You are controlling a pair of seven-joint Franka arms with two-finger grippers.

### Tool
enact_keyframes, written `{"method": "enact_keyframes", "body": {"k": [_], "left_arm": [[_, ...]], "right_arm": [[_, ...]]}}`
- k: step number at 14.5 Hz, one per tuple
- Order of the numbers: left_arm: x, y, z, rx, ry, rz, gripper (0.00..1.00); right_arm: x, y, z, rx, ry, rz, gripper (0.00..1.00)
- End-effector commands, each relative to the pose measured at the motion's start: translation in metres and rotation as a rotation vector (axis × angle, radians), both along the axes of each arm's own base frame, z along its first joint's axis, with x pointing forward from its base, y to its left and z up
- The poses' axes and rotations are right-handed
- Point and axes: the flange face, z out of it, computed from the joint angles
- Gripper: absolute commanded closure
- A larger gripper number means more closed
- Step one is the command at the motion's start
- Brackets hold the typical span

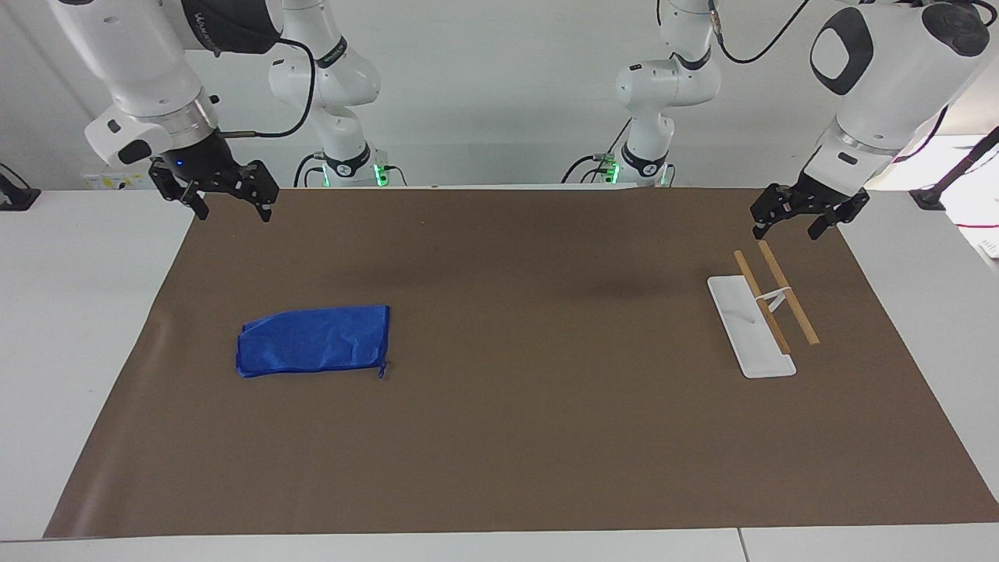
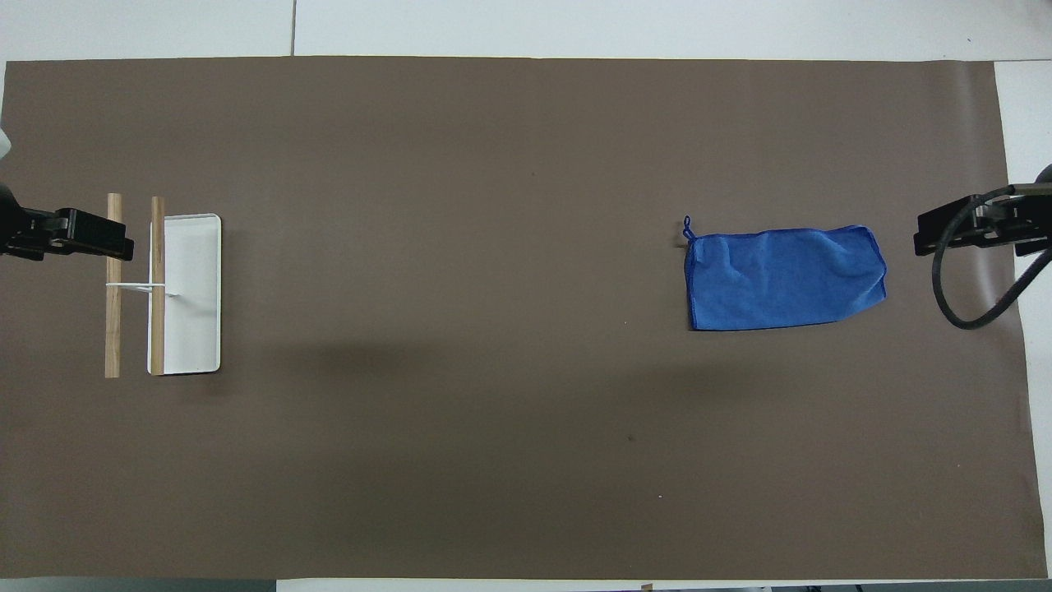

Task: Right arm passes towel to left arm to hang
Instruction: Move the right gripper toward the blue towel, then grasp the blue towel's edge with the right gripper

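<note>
Brown mat [image 1: 531, 437] is spread over the white table; the towel [image 1: 314, 341] lies flat at the right arm's end, untouched. At 11 o'clock from it in the facing view, the right gripper [image 1: 231, 201] is held spread and empty above the mat's corner. The left gripper [image 1: 787, 222], also spread and empty, is held above the mat by the rack [image 1: 761, 314].

The towel [image 1: 312, 341] is coloured bright blue. The mat [image 1: 507, 437] is plain brown. The rack [image 1: 751, 326] base is white, and its two bars are light wood-coloured.
</note>
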Motion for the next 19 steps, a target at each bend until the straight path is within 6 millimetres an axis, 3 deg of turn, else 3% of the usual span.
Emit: {"method": "enact_keyframes", "body": {"k": [1, 4, 8, 11, 14, 18, 19], "left_arm": [[-0.004, 0.004, 0.004, 0.020, 0.001, -0.004, 0.00], [-0.004, 0.004, 0.004, 0.020, 0.003, -0.004, 0.00], [-0.004, 0.004, 0.004, 0.020, 0.001, -0.004, 0.00], [-0.004, 0.004, 0.004, 0.020, 0.003, -0.004, 0.00], [-0.004, 0.004, 0.004, 0.020, 0.003, -0.004, 0.00], [-0.004, 0.004, 0.004, 0.020, 0.003, -0.004, 0.00], [-0.004, 0.004, 0.004, 0.020, 0.003, -0.004, 0.00]], "right_arm": [[-0.016, 0.004, -0.025, 0.001, -0.052, 0.025, 0.00], [-0.032, 0.005, -0.087, -0.002, -0.153, 0.073, 0.00], [-0.001, 0.000, -0.184, 0.002, -0.150, 0.164, 0.00], [-0.008, -0.007, -0.252, -0.003, -0.223, 0.226, 0.00], [-0.006, -0.032, -0.295, -0.004, -0.208, 0.240, 0.00], [-0.006, -0.031, -0.334, 0.025, -0.171, 0.288, 0.00], [-0.006, -0.029, -0.335, 0.031, -0.170, 0.294, 0.07]]}}
